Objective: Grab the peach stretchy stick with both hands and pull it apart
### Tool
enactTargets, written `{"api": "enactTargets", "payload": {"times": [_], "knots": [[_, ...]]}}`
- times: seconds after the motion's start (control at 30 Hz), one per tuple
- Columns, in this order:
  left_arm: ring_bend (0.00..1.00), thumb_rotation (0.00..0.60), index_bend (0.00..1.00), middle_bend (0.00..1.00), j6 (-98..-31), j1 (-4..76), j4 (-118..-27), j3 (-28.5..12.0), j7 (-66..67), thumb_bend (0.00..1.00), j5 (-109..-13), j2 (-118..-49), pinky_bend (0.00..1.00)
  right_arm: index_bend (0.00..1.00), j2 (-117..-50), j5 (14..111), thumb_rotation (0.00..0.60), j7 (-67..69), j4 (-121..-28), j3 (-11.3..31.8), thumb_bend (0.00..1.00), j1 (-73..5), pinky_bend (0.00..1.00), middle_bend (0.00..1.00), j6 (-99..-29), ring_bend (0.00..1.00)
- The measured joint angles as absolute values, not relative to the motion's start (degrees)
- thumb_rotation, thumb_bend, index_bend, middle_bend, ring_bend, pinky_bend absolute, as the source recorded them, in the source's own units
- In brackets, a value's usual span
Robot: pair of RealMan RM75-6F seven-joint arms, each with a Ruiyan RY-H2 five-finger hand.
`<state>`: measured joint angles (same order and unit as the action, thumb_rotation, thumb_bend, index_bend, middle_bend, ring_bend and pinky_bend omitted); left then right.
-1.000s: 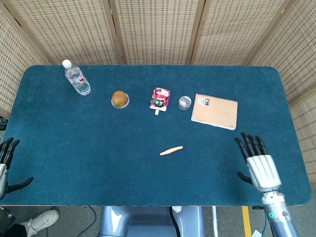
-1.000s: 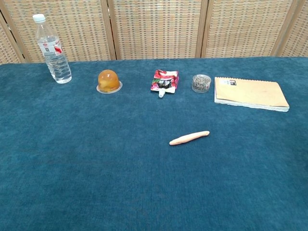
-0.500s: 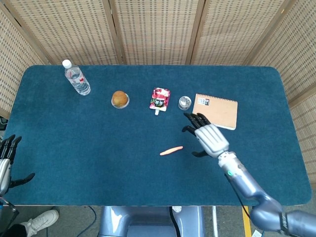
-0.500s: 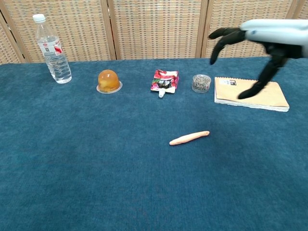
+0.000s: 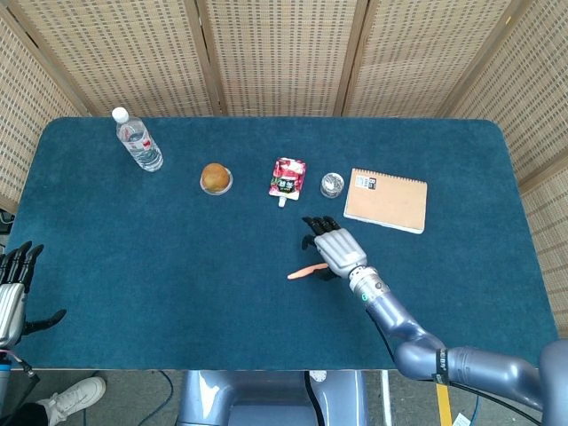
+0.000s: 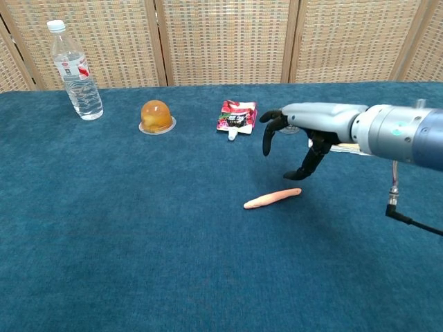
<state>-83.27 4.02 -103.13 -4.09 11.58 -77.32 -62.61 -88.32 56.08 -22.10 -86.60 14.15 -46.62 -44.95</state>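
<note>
The peach stretchy stick (image 5: 306,271) (image 6: 272,198) lies flat on the blue tablecloth near the table's middle. My right hand (image 5: 332,245) (image 6: 304,126) hovers just above the stick's right end, fingers spread and pointing down, holding nothing. My left hand (image 5: 12,288) shows only at the far left edge of the head view, off the table's near-left corner, fingers apart and empty. The chest view does not show it.
Along the back stand a water bottle (image 5: 137,140), a jelly cup (image 5: 216,177), a red snack pouch (image 5: 287,177), a small clear jar (image 5: 332,185) and a tan notebook (image 5: 386,200). The right forearm (image 6: 401,135) crosses over the notebook in the chest view.
My right hand has swept in from the table's right side toward the middle and lowered over the stick's right end. The left hand has barely shifted. The stick has not moved.
</note>
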Motion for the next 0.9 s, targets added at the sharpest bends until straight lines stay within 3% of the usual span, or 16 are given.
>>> {"api": "enactTargets", "payload": {"times": [0.27,0.9], "knots": [[0.0,0.6,0.0,0.0,-83.04,4.21,-103.08,-3.99,11.78,0.0,-77.15,-62.72,0.0,0.45,-91.27,54.79,0.6,-22.18,-82.7,12.16,0.43,-47.45,0.0,0.11,-45.61,0.0],[0.0,0.6,0.0,0.0,-82.74,4.54,-102.87,-3.89,12.31,0.0,-76.7,-62.98,0.0,0.47,-96.98,54.37,0.6,-20.42,-76.09,10.4,0.47,-48.44,0.0,0.12,-45.56,0.0]]}}
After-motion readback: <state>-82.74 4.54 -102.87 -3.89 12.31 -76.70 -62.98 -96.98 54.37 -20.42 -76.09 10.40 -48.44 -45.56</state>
